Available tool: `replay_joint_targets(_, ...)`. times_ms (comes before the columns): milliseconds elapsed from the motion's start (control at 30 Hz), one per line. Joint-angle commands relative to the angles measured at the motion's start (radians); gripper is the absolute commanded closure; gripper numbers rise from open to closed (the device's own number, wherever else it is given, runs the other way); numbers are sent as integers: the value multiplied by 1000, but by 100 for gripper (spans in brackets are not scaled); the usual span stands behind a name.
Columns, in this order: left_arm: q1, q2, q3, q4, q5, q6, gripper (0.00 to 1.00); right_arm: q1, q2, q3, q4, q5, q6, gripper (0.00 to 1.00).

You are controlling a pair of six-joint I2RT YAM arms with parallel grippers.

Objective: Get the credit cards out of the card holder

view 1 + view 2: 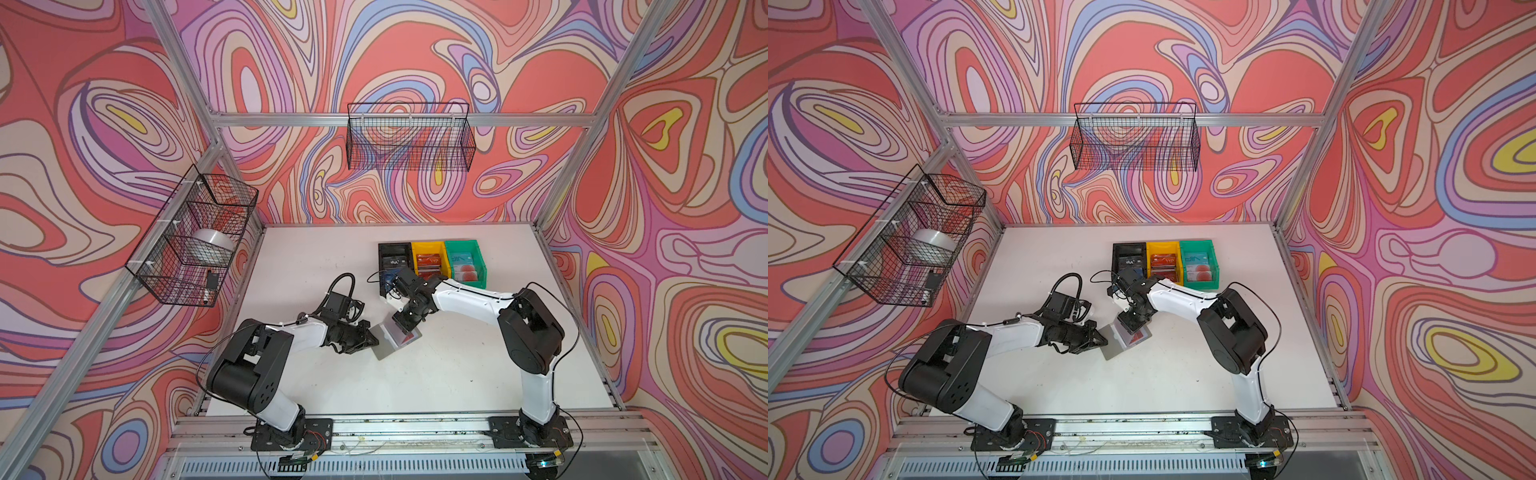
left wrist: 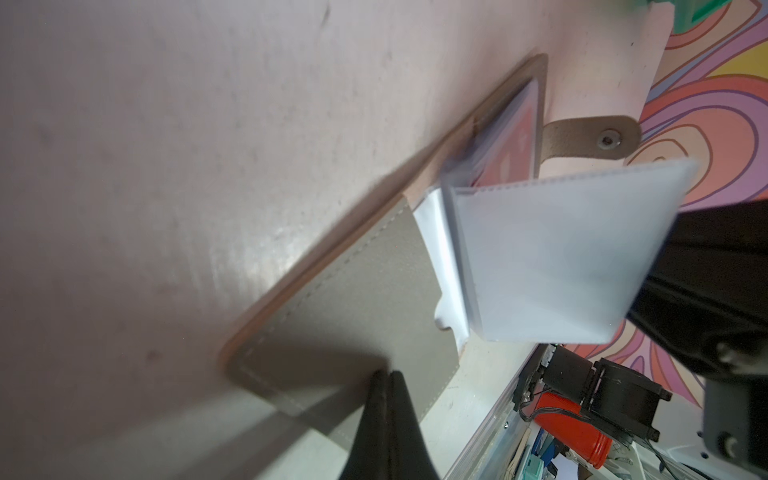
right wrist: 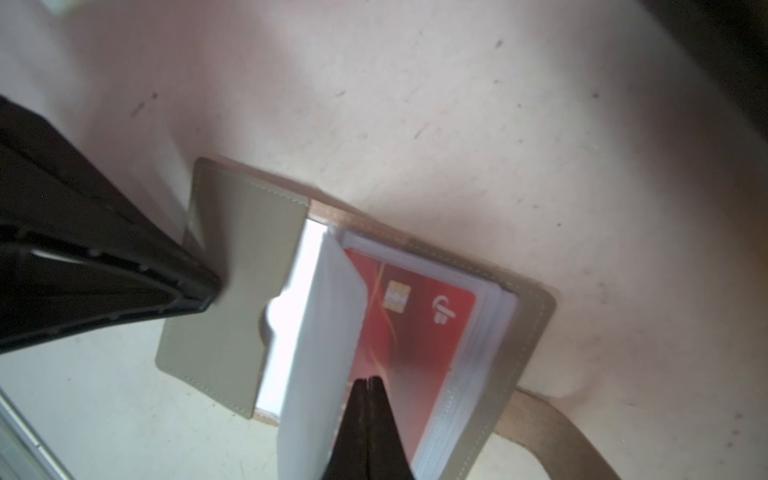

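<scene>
The grey card holder (image 1: 384, 350) (image 1: 1114, 352) lies open on the table's middle. My left gripper (image 1: 376, 340) (image 2: 386, 374) is shut, and its tips press on the holder's bare grey flap (image 2: 353, 299) (image 3: 232, 270). My right gripper (image 1: 405, 327) (image 3: 368, 380) is shut too. Its tips sit between an upright clear sleeve (image 3: 328, 332) (image 2: 561, 257) and a red credit card (image 3: 419, 316) (image 1: 409, 337) that lies in the sleeve stack. The closing tab (image 2: 590, 137) sticks out on the table past the stack.
A black bin (image 1: 390, 245), a yellow bin (image 1: 428, 244) and a green bin (image 1: 481, 266) stand side by side behind the holder, with cards in them. Wire baskets hang on the left wall (image 1: 187, 241) and the back wall (image 1: 409, 137).
</scene>
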Motion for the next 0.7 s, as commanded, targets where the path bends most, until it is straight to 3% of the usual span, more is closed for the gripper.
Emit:
replay_joint_targets(0,19,-25,-22,-26,-15,-6,96,18,-7,26,-3,-167,-2,97)
replay_joint_targets(133,57,-133,-37,-33,13,-32,95,31,33,52,-8,-357,20,98)
replay_joint_targets(200,79,-185,-45,-59,7,-37,95,40,52,64,-15,-369,33,98)
replay_joint_targets(400,97,-274,-59,-84,6,-61,92,38,26,43,7,-247,71,99)
replay_joint_targets(667,77,-160,-79,176,111,-178,79,-41,-69,0,12,-67,119,98)
